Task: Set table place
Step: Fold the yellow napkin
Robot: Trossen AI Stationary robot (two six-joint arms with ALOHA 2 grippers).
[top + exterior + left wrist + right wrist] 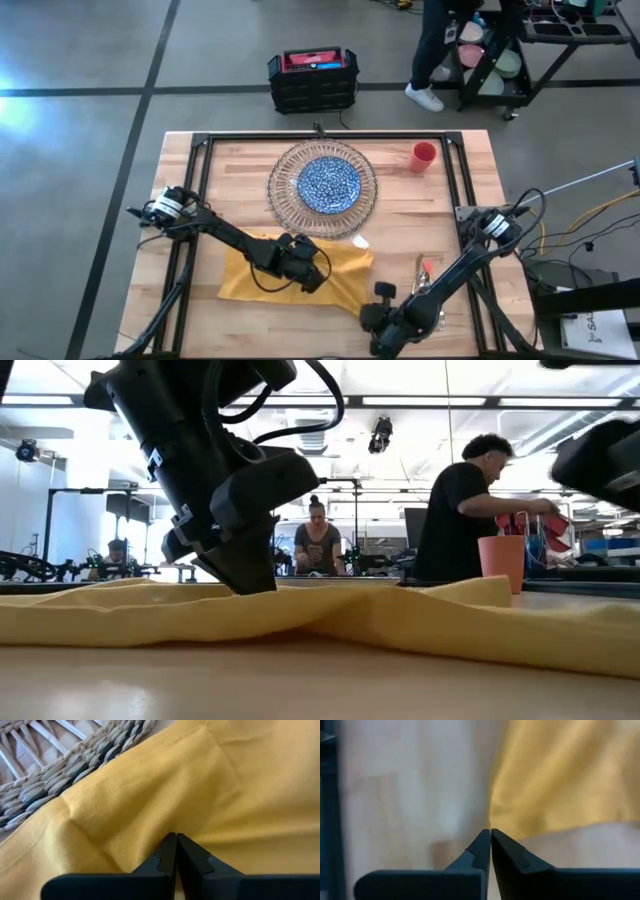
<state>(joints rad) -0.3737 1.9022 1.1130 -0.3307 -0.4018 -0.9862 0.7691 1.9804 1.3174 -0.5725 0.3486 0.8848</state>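
The yellow napkin [250, 275] lies rumpled on the table's near middle, its far edge by the woven charger [285, 215]. The charger carries the blue-patterned plate [329, 184]. My left gripper [308, 272] stands on the napkin's middle, shut on the cloth. My right gripper [378, 325] hovers shut above the table's near edge, just off the napkin's near right corner [492, 817], and holds nothing. The red cup [423, 155] stands at the far right. The orange-handled cutlery [425, 270] lies right of the napkin. My left gripper pinches a small ridge of the napkin [172, 827] between its fingertips, with creases running out from them. The fingers [250, 575] come down from above at a slant. The napkin [400, 620] stays slack on the table, raised in a low fold.
Black frame rails [200, 200] run along the table's left, far and right sides. A black crate [313, 80] stands on the floor beyond the far edge. People [465, 510] work in the room behind. Bare wood [300, 325] shows along the near edge.
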